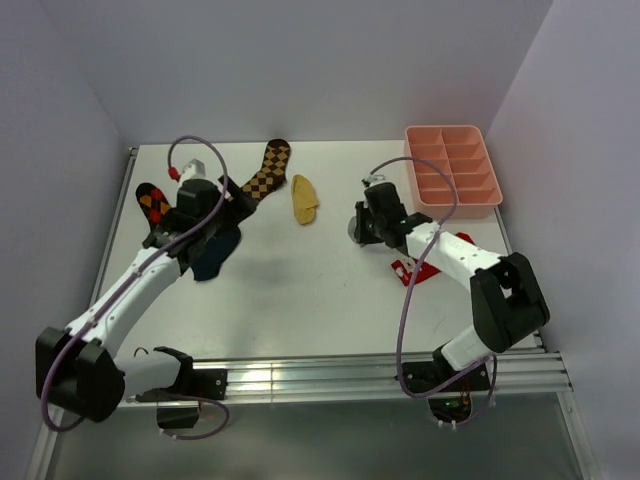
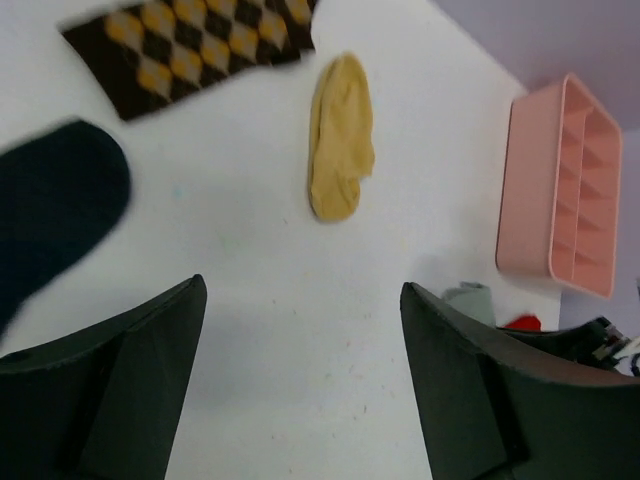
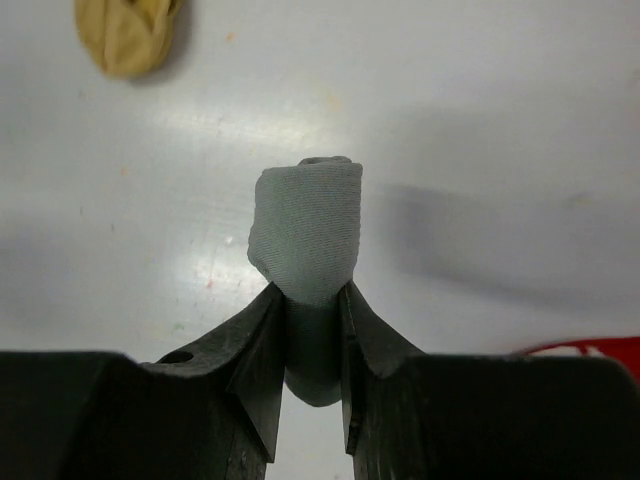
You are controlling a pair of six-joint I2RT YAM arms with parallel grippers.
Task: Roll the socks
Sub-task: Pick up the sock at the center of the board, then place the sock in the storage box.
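The grey sock [image 3: 308, 225] is rolled into a short tube and pinched between the fingers of my right gripper [image 3: 310, 295], which is shut on it just above the table; in the top view that gripper [image 1: 358, 228] sits left of the pink tray. The mustard yellow sock [image 1: 304, 198] [image 2: 340, 135] lies flat mid-table. The dark navy sock [image 1: 218, 252] [image 2: 55, 205] lies flat to the left, below my left gripper [image 1: 228, 205]. My left gripper [image 2: 300, 340] is open with only bare table between its fingers.
A pink divided tray [image 1: 452, 170] stands at the back right. A brown-and-yellow checkered sock [image 1: 268, 170] and a red-orange argyle sock [image 1: 153, 203] lie at the back left. A red sock [image 1: 430, 262] lies under the right arm.
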